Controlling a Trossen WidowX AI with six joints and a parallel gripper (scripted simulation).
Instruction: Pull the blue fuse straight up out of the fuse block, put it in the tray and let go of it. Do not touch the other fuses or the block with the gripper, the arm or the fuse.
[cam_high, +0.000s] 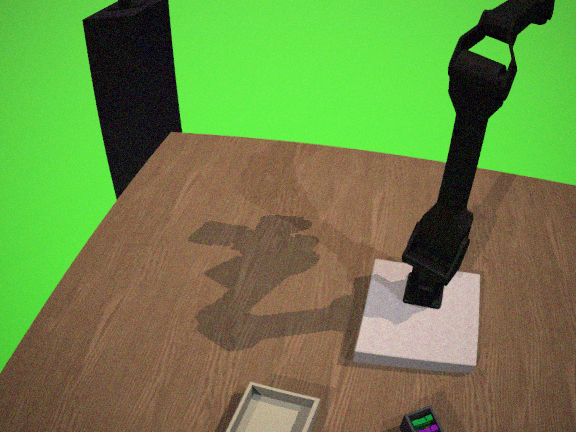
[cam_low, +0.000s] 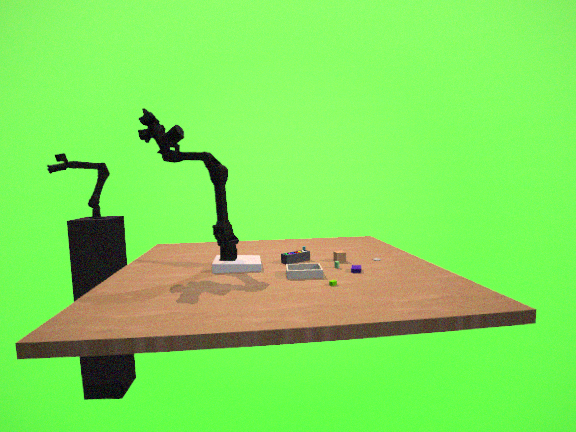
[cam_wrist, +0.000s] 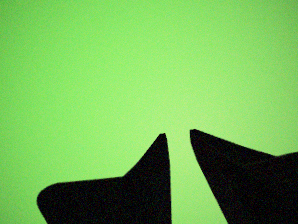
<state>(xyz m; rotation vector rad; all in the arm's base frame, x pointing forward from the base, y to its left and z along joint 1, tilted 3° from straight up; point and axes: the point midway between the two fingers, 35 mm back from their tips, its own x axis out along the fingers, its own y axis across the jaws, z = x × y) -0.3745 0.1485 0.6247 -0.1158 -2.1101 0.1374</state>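
The fuse block (cam_high: 407, 425) (cam_low: 295, 259) is a dark oblong box with small coloured fuses in its top. The top view cuts it off at the bottom edge and shows only a green and a purple one. A small teal piece (cam_low: 304, 248) shows at its far right end. Which fuse is the blue one is too small to tell. The pale tray (cam_high: 272, 416) (cam_low: 304, 275) stands beside the block; no fuse shows in its visible part. My gripper (cam_low: 142, 123) (cam_wrist: 177, 137) is slightly open and empty, high above the table, far left of block and tray in the exterior view.
My arm stands on a white base plate (cam_high: 415, 345) (cam_low: 245, 267). Beyond the tray and block are a brown cube (cam_low: 339, 256), a green cylinder (cam_low: 337, 264), a purple block (cam_low: 356, 269), a lime cube (cam_low: 333, 283) and a white piece (cam_low: 376, 259). A second arm stands on a dark pedestal (cam_high: 135, 75) (cam_low: 97, 255).
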